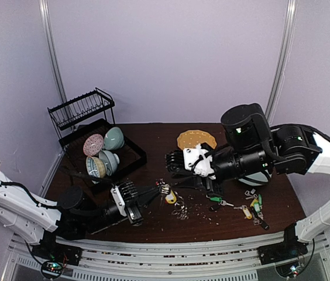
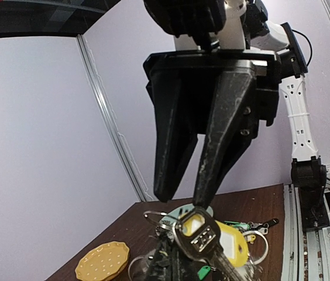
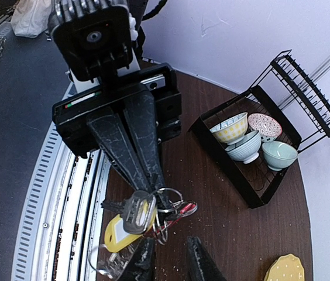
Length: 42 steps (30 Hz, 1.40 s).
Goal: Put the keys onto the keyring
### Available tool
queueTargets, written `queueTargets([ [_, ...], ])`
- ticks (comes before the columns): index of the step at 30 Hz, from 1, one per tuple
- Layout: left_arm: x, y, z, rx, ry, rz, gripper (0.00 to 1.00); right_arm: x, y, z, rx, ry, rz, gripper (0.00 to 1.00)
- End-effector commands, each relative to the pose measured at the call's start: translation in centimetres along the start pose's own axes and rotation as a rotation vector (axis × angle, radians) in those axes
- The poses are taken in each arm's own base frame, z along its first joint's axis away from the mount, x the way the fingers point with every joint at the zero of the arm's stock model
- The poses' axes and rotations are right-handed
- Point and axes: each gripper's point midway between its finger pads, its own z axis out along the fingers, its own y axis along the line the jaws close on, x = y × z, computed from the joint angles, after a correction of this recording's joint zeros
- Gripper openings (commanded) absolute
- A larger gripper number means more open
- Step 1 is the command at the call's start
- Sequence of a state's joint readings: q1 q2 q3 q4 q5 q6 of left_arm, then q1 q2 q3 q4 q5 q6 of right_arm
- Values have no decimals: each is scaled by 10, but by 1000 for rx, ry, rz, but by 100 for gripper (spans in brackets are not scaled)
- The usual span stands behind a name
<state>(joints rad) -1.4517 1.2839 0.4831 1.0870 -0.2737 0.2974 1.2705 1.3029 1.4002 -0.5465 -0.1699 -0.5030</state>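
While left hand (image 3: 143,193) pinches keyring (image 3: 176,206), keys (image 1: 250,208) apart

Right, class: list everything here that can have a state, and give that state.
Left gripper: shut on the keyring.
Right gripper: open, close to the keyring.
Keyring: gripped, not yet in the right gripper.
Key with yellow tag: hanging at the left gripper's tips.
Loose keys: lying on the table, off the keyring.
Bowls: tipped on edge in the dish rack.
Yellow plate: lying flat on the table.
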Motion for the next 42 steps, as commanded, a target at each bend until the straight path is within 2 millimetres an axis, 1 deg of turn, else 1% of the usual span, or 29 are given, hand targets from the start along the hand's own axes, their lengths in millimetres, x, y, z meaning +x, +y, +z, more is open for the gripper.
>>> queueTargets([
  [1, -30, 17, 2, -54, -88, -20, 0, 1, 13, -7, -64, 6, -28, 23],
  [4, -31, 17, 2, -51, -96, -20, 0, 0, 11, -5, -51, -4, -21, 23],
  [8, -34, 15, 1, -41, -110, -19, 0, 0, 2, 0, -4, 5, -8, 19],
  [13, -34, 13, 1, -26, -112, -10, 0, -8, -2, -1, 15, -35, -2, 19],
  [16, -34, 13, 0, -27, -114, -10, 0, -6, -2, 2, 9, -24, -7, 20],
  [28, -36, 13, -1, -25, -118, -13, 0, 0, 7, 7, -42, 5, -30, 17],
  [35, -35, 14, -2, -28, -114, -13, 0, 1, 17, 3, -85, -8, -34, 20],
  [40, -35, 15, -2, -30, -114, -13, 0, 2, 15, 5, -75, -3, -27, 22],
  [42, -35, 14, -2, -29, -113, -13, 0, -1, 12, 4, -61, -18, -19, 20],
])
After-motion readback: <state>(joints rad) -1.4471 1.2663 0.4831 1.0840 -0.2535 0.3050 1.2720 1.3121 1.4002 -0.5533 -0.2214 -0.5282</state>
